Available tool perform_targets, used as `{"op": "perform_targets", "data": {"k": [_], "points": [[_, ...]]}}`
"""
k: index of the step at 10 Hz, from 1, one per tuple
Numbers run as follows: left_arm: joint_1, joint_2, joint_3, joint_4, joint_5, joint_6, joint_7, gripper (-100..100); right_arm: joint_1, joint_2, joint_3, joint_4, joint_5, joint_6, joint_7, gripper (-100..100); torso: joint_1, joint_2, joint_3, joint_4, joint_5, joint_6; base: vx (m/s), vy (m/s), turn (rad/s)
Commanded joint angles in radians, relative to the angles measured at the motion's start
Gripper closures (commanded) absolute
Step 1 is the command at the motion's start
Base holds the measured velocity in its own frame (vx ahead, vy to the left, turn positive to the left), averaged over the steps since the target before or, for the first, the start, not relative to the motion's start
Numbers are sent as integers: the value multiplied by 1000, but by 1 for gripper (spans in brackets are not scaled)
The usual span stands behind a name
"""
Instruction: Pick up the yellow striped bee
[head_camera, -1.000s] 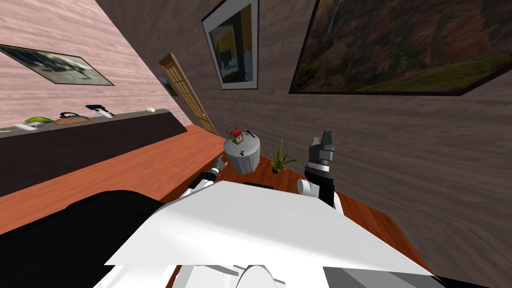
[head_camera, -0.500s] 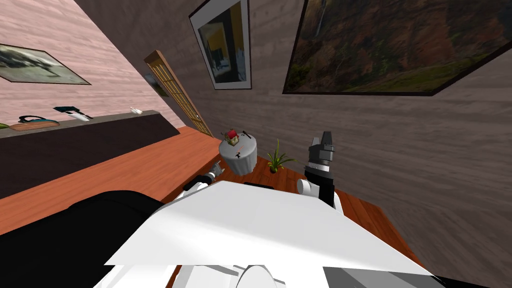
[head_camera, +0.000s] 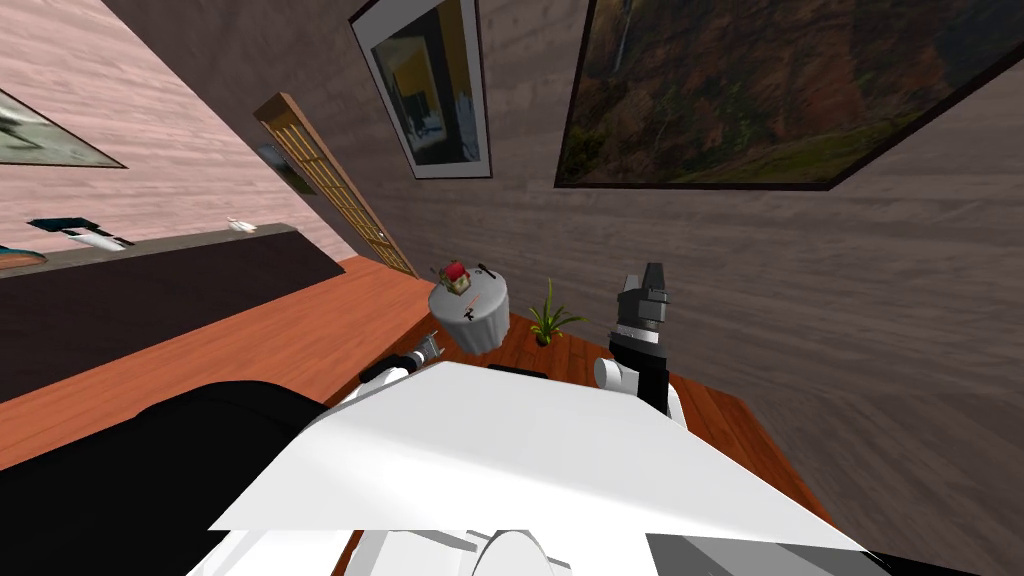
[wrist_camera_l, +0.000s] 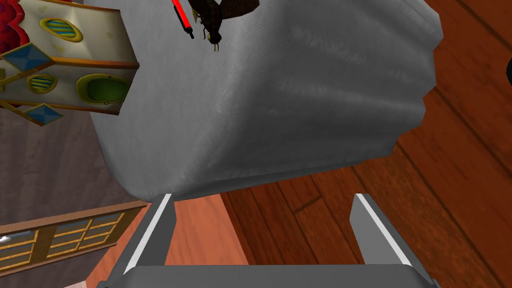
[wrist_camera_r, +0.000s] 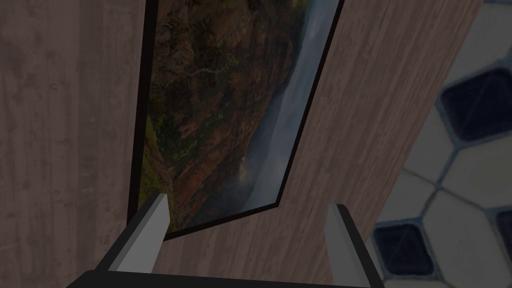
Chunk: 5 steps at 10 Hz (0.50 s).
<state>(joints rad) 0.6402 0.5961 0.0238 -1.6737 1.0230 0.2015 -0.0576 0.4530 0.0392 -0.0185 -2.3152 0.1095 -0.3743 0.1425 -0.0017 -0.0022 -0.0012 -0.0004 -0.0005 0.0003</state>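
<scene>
– Where was the bee (wrist_camera_l: 215, 14)?
– On top of the round grey surface (wrist_camera_l: 280, 100), near its edge. It looked dark brown from where I stood, and a thin red stick (wrist_camera_l: 182, 17) lay just beside it. A toy house (wrist_camera_l: 60, 65) with a red roof stood on the same top, a little apart from it.
– And the left gripper (wrist_camera_l: 262, 200)?
– Low, by the surface's draped side and pointing at it. Its fingers (wrist_camera_l: 160, 220) were spread wide with nothing between them, well short of the bee. Whether a tip touched the drape, I couldn't tell.
– The right one?
– The right gripper (wrist_camera_r: 248, 202) was raised, off to the right of the surface, with its fingers likewise released and empty. A small green plant (head_camera: 545, 322) stood on the wooden floor (head_camera: 300, 340) between that arm and the surface.
</scene>
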Motion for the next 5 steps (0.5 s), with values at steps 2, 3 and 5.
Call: {"op": "perform_targets", "data": {"k": [2, 3, 5], "points": [[9, 43, 1, 54, 64, 69, -10, -100, 0, 0, 0, 0, 0, 0, 0, 0, 0, 0, 0, 0, 0, -1, 63, -18, -143], [9, 43, 1, 63, 69, 69, -10, -100, 0, 0, 0, 0, 0, 0, 0, 0, 0, -2, -1, 0, 0, 0, 73, -13, -87], [14, 71, -2, 106, 125, 113, -18, -100, 0, 0, 0, 0, 0, 0, 0, 0, 1, 0, 0, 0, 0, -1, 48, -9, -65]]}}
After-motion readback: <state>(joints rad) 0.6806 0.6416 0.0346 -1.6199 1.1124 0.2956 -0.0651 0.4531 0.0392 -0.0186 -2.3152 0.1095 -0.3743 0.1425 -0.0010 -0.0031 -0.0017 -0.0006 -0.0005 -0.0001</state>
